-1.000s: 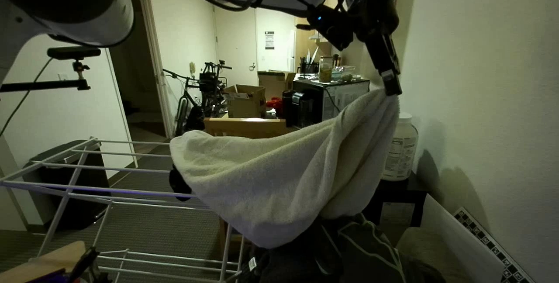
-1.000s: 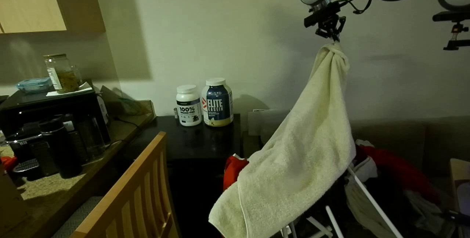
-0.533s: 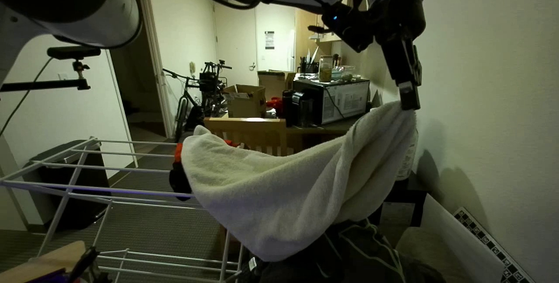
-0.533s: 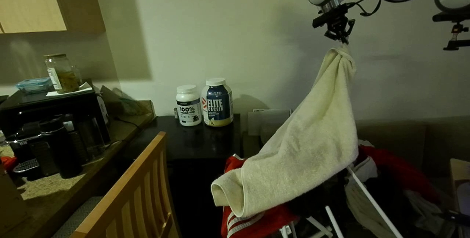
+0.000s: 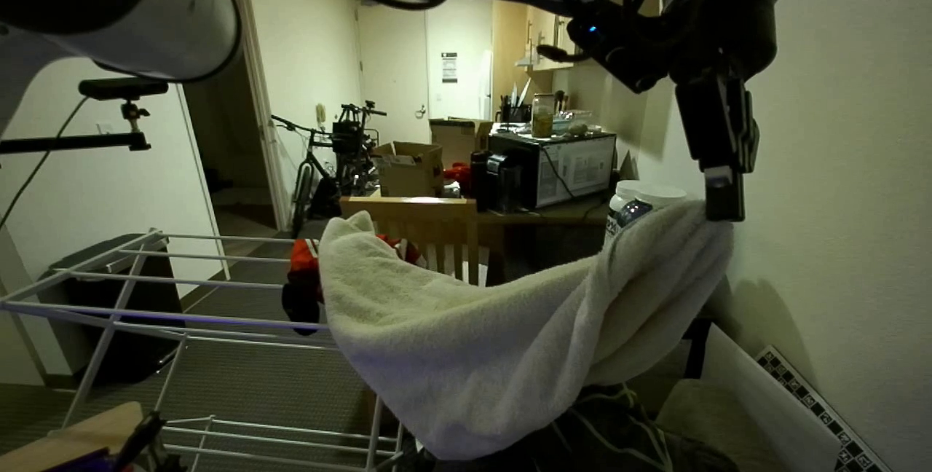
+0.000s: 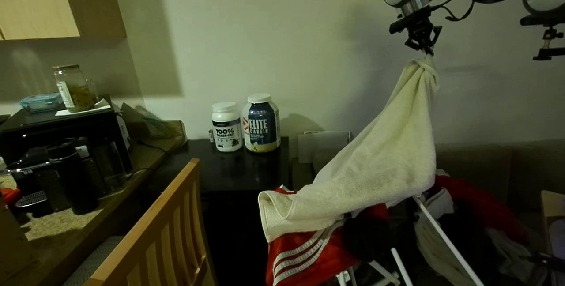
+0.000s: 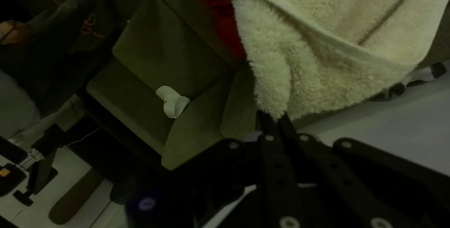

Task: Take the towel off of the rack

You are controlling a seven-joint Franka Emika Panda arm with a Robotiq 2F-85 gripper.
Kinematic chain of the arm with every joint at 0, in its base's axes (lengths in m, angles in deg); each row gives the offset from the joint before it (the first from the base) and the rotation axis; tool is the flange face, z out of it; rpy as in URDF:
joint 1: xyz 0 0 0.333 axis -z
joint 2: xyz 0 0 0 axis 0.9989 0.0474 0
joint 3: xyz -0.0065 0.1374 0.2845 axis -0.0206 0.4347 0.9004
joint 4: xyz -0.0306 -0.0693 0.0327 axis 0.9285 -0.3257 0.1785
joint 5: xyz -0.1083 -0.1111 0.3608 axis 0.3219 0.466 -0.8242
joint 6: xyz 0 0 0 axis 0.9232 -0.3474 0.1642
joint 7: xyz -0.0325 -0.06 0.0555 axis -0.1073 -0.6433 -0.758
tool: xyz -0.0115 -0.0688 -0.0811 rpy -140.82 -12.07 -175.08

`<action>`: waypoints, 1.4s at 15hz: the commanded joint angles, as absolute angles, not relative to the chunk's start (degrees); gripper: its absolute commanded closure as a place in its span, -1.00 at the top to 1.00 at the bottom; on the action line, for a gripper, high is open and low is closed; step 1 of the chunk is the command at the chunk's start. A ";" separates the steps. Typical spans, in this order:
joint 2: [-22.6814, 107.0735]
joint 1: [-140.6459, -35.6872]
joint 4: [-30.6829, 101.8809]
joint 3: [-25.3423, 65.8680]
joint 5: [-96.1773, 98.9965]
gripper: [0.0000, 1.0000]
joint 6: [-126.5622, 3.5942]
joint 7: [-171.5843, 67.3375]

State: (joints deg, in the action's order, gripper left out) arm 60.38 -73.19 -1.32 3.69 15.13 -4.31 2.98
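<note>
The towel [image 5: 473, 355] is a large cream cloth. My gripper [image 5: 724, 211] is shut on one corner and holds it up near the wall; the same grip shows in an exterior view [image 6: 428, 52] and in the wrist view [image 7: 276, 116]. From there the towel [image 6: 379, 162] slopes down, and its far end lies over a red garment. The rack [image 5: 218, 320] of pale wire stands at the left in an exterior view, and some of its white rods show below the towel [image 6: 448, 240]. Whether the towel touches the rods is hidden.
A red striped garment [image 6: 304, 255] and a dark clothes heap [image 5: 611, 428] lie under the towel. A wooden chair [image 6: 154, 220] stands beside. Two tubs [image 6: 227, 127] [image 6: 261, 122] stand on a black table by the wall [image 6: 273, 34]. A sofa [image 7: 168, 45] shows in the wrist view.
My gripper has moved right in both exterior views, a little lower, drawing the towel along. The towel's far end has slid up and right, uncovering more of the red garment.
</note>
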 commanded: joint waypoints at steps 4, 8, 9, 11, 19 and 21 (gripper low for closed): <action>59.45 -71.14 0.17 3.09 13.84 -0.98 -3.18 4.44; 59.59 -70.56 0.82 2.13 14.62 -0.98 -2.14 7.74; 59.38 -70.44 1.42 1.86 14.81 -0.98 -2.16 8.55; 58.51 -70.16 3.23 1.42 14.61 -0.98 -2.87 9.38; 58.38 -69.02 5.99 0.84 14.06 -0.98 -3.62 9.33; 58.45 -69.24 5.96 1.08 14.06 -0.98 -4.25 9.03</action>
State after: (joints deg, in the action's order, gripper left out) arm 60.36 -69.28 4.25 1.09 14.56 -2.89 8.47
